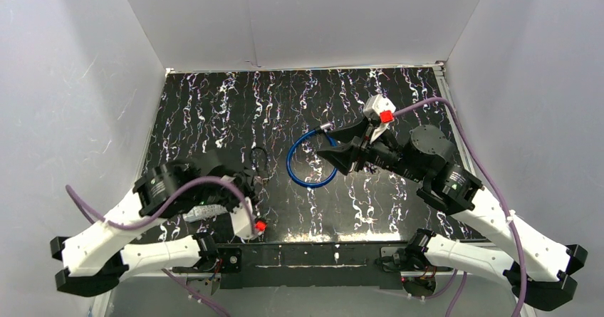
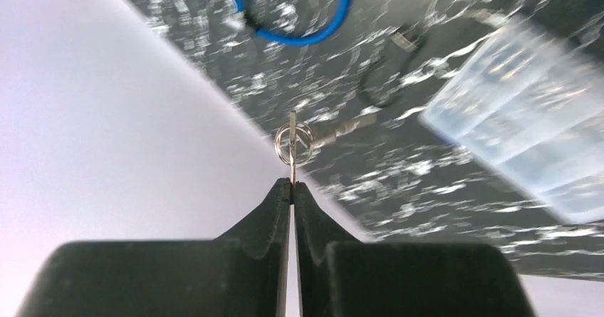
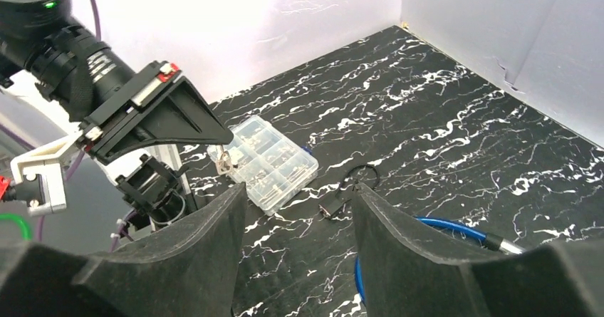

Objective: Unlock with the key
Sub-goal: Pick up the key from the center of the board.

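My left gripper is shut on a thin silver key with a ring, held edge-on above the dark marbled table; the right wrist view shows the key hanging from the left gripper's tip. A small black lock with a thin black loop lies on the table between the arms, and shows in the top view. My right gripper is open and empty, well above the table just right of the lock, beside a blue cable loop.
A clear plastic compartment box lies under the left arm, also in the left wrist view. The blue cable lies mid-table. White walls enclose the table on three sides.
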Robot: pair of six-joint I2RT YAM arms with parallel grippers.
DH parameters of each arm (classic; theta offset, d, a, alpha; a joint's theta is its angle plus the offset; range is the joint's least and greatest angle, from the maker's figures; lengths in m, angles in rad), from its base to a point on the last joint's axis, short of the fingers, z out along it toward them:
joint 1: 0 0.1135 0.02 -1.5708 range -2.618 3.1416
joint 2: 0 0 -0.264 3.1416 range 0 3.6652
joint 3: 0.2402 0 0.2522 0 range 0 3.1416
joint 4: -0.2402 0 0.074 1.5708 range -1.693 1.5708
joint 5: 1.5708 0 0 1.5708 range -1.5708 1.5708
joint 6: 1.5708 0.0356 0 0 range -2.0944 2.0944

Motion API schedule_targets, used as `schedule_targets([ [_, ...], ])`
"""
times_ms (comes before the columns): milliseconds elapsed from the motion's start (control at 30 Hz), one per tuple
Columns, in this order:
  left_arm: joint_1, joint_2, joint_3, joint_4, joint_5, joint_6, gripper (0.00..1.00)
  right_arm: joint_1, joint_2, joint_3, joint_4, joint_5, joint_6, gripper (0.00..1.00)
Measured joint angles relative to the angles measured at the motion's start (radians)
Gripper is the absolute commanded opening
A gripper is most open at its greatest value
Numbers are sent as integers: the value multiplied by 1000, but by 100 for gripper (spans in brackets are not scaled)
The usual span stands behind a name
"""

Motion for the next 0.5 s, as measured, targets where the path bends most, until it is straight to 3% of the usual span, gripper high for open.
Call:
schedule_targets([
  [200,-6,-196,-230,379,-39,365,0,-16,-1,-18,12,16,23,65],
  [333,-8,-240,-305,602,32,450,0,-21,4,-27,33,10,35,65],
  [500,-9,-259,-309,667,92,492,0,-24,41,-27,76,-23,61,67],
])
